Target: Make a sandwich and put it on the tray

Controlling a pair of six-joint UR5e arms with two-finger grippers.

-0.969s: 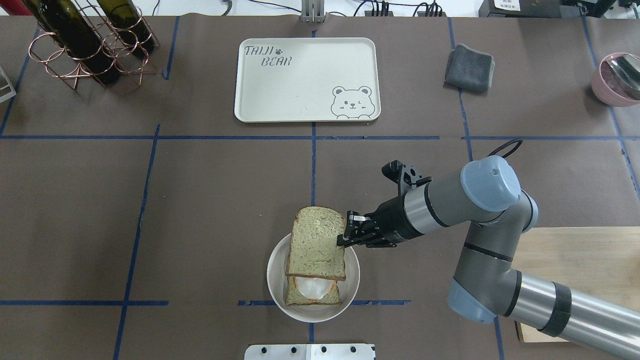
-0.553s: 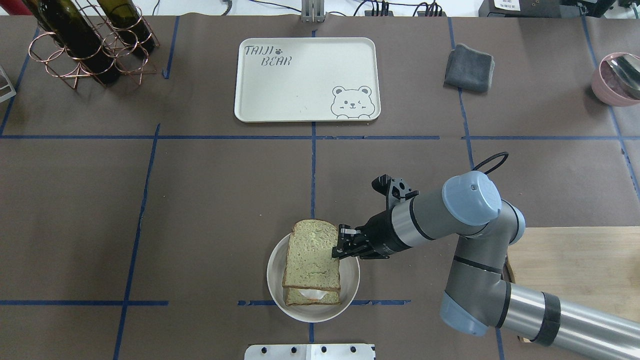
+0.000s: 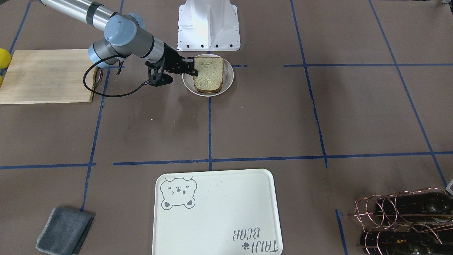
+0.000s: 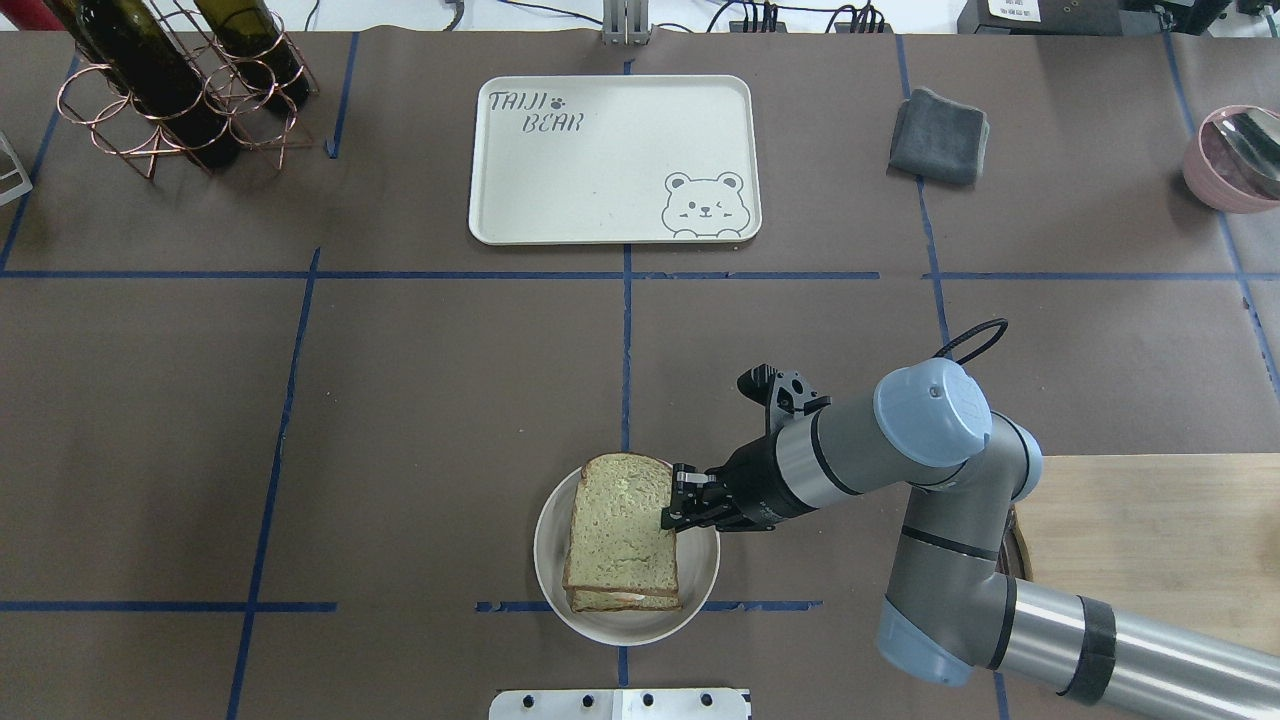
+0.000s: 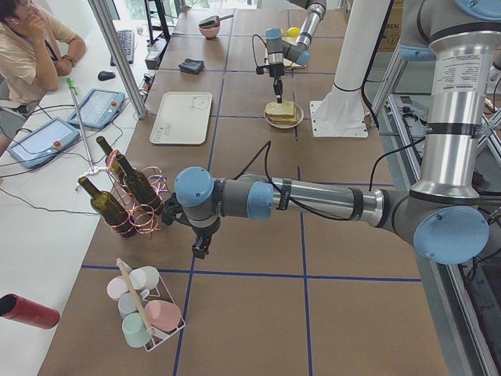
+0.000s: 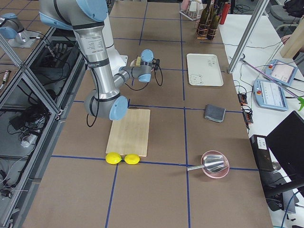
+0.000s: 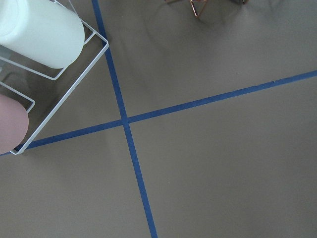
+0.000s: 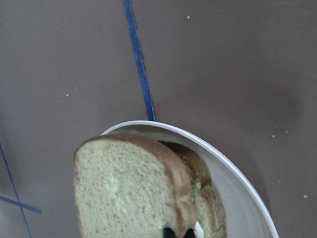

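At the small white plate by the robot's base: right gripper, fingers narrow, pinching the right-hand crust of the top bread slice. The slice lies approx. flat over the lower slice. The fried egg shows only as a thin white sliver at the near edge. Together they form the sandwich: 2 slices on 1 plate, astride a blue tape line.

Cf. 1.0 s ago: the top slice was held farther from the robot, overhanging the plate's far rim, w/ much of the egg exposed. It has since come back & down over the egg, and the arm's elbow has drawn toward the robot.

Tray: 1, cream, lettered "TAIJI BEAR" w/ paw mark & winking bear face. It lies well apart at the table's far side, unmoved.

Left gripper hangs over the table near the copper wire rack. It is seen from the side only, so cannot tell whether its fingers are wide or narrow.

Others:
- 1 folded grey cloth
- dark wine bottles in the rack, 2 in the overhead view
- 1 wooden cutting board
- 2 lemons
- 1 pink bowl w/ metal scoop
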